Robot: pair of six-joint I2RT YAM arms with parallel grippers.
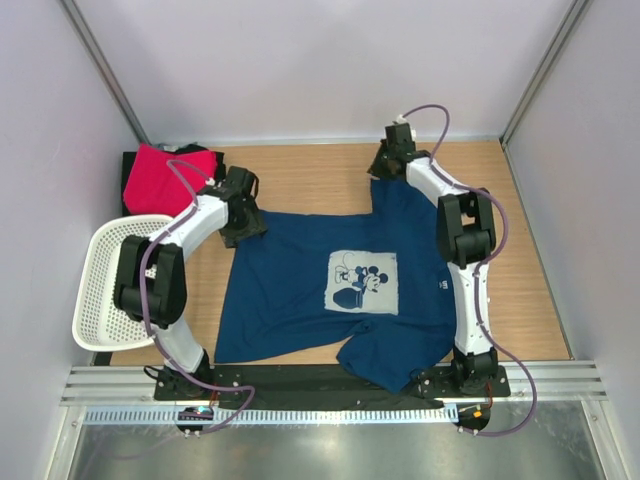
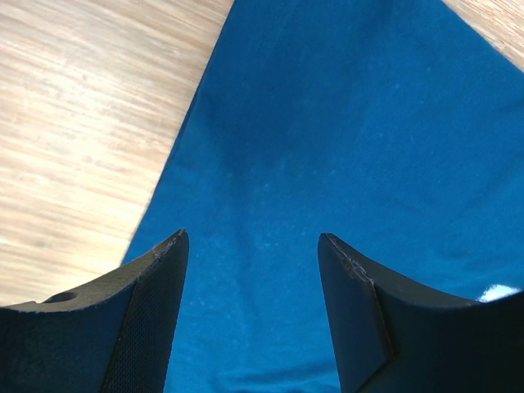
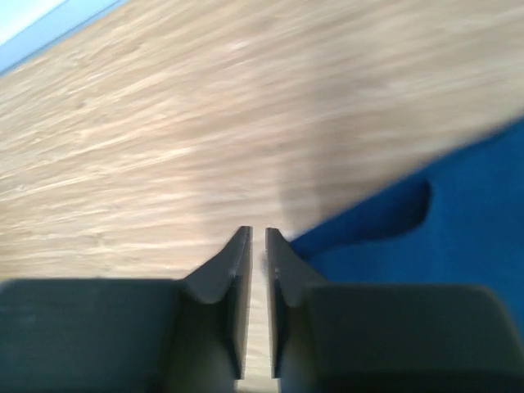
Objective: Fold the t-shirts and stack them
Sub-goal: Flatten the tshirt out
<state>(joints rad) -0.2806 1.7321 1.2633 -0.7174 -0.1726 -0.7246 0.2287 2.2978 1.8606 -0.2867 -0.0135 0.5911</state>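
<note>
Three tees.
- One dark navy cloth tee (image 1: 300, 290), white cartoon-mouse chest print, spread at table centre.
- One bright pink-red tee (image 1: 165, 175) folded atop one black tee (image 1: 129, 165), at 10 o'clock.
- Small white side tag (image 1: 440, 284) on navy tee, too small to read.
- Left gripper (image 2: 254, 237) spread wide above navy tee's 10 o'clock hem corner.
- Right gripper (image 3: 255, 231) nearly pressed together, nothing between fingers; navy sleeve edge at its 3 o'clock.

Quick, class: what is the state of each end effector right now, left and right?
Left end effector: open over the navy t-shirt, holding nothing.
Right end effector: nearly closed, bare table showing through the slit, holding nothing.
</note>
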